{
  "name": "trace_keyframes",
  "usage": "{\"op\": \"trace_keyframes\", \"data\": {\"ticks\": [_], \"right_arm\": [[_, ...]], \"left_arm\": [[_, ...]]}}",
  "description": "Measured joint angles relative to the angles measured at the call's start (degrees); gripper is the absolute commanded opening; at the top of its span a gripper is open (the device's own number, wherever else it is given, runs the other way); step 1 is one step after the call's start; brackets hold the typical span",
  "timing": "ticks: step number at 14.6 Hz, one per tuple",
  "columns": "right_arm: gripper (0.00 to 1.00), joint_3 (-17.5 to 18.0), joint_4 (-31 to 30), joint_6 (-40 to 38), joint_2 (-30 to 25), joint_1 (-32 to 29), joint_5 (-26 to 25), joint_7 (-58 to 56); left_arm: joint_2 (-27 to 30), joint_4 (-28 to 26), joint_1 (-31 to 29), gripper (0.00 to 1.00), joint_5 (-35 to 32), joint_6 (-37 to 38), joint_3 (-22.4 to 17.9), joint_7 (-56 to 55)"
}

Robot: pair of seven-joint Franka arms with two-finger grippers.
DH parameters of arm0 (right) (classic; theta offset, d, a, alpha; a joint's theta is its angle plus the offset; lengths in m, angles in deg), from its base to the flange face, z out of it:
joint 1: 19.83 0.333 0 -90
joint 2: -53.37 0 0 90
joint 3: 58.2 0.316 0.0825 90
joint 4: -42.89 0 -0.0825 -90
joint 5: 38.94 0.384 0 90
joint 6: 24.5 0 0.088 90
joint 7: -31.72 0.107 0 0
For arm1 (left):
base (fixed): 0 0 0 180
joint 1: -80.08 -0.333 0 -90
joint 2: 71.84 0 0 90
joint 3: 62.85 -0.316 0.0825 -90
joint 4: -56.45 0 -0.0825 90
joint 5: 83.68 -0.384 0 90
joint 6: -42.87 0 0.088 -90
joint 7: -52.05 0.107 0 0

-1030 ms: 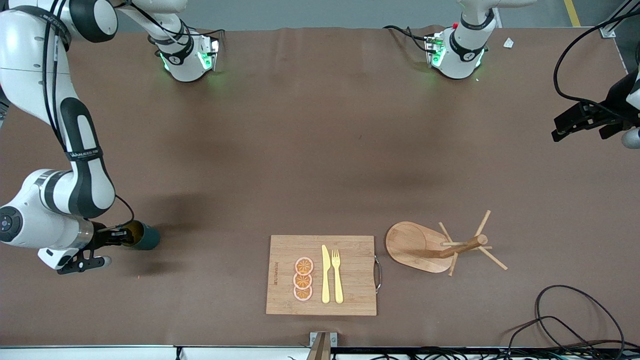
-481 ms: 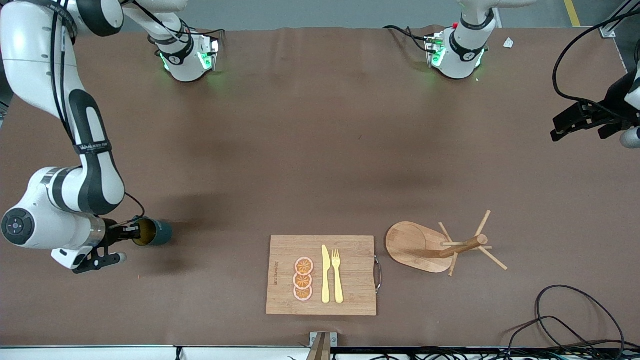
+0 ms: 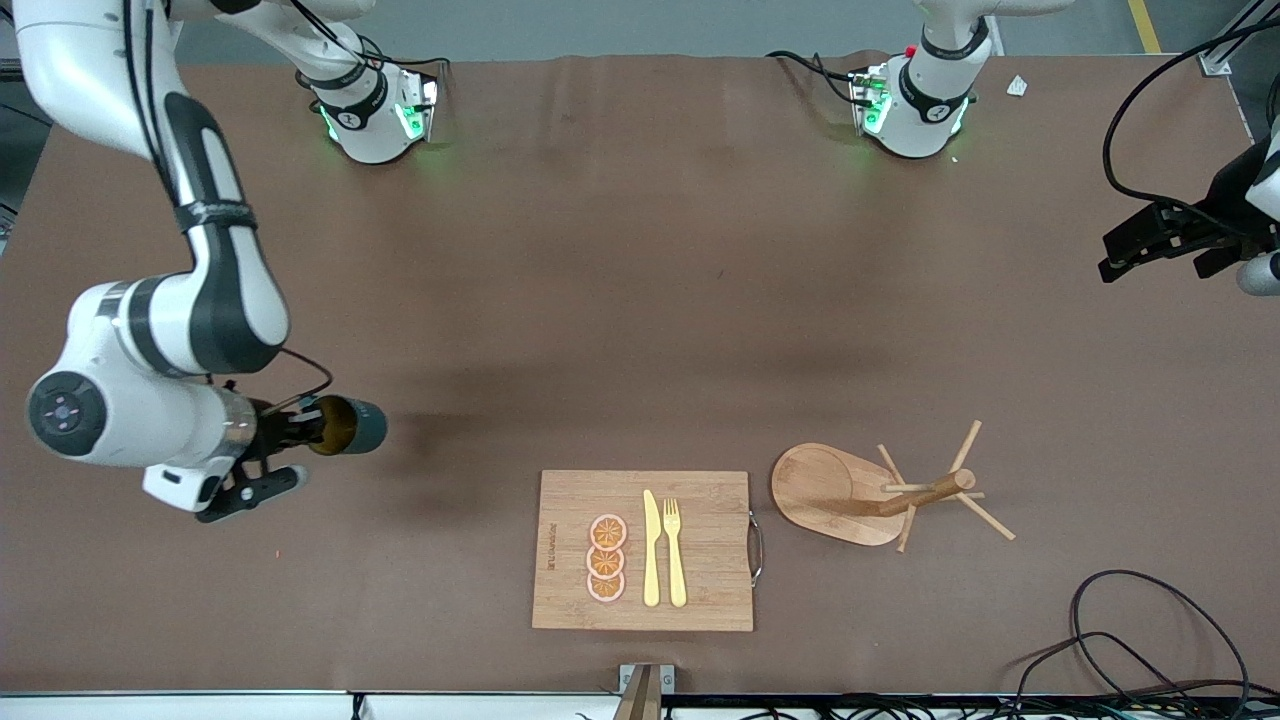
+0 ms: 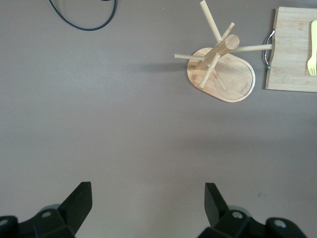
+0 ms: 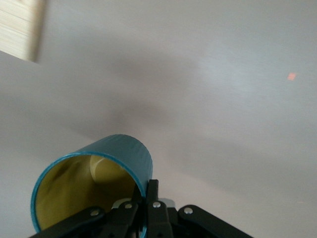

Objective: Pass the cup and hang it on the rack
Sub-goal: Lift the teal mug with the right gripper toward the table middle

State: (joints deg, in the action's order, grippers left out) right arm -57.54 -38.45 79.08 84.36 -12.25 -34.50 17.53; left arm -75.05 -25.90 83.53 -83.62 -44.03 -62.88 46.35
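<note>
Since the earlier frame the cup (image 3: 350, 425), clenched at its rim by the right tool (image 3: 296, 429), is carried toward mid-bench; the released left tool (image 3: 1150, 243) waits above the bench's left-arm end, the rack (image 3: 880, 490) nearer it.

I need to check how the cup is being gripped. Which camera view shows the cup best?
The right wrist view: the cup fills its lower left, the right gripper shut on its rim. The front view shows the cup small, tipped on its side over the table. The left wrist view misses it.

My cup (image 3: 352, 426): teal outside, yellow inside. Rack (image 3: 840, 492) & board (image 3: 700, 540): light wood. Table (image 3: 640, 300) brown.
</note>
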Motion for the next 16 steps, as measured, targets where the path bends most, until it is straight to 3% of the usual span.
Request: {"op": "trace_keyframes", "data": {"ticks": [6,13,16], "right_arm": [[0.00,0.4,-1.2,2.9,-0.4,15.5,0.4,14.0],[0.00,0.4,-6.6,16.8,-0.1,28.1,0.3,18.6],[0.00,0.3,-7.0,17.9,0.6,32.0,0.2,18.8]], "left_arm": [[0.1,0.2,-0.5,1.00,0.0,0.0,-0.2,-0.1],[-0.1,0.1,-2.0,1.00,2.6,0.3,-0.3,-0.1],[0.1,0.2,-1.8,1.00,1.9,1.1,0.5,-0.1]]}}
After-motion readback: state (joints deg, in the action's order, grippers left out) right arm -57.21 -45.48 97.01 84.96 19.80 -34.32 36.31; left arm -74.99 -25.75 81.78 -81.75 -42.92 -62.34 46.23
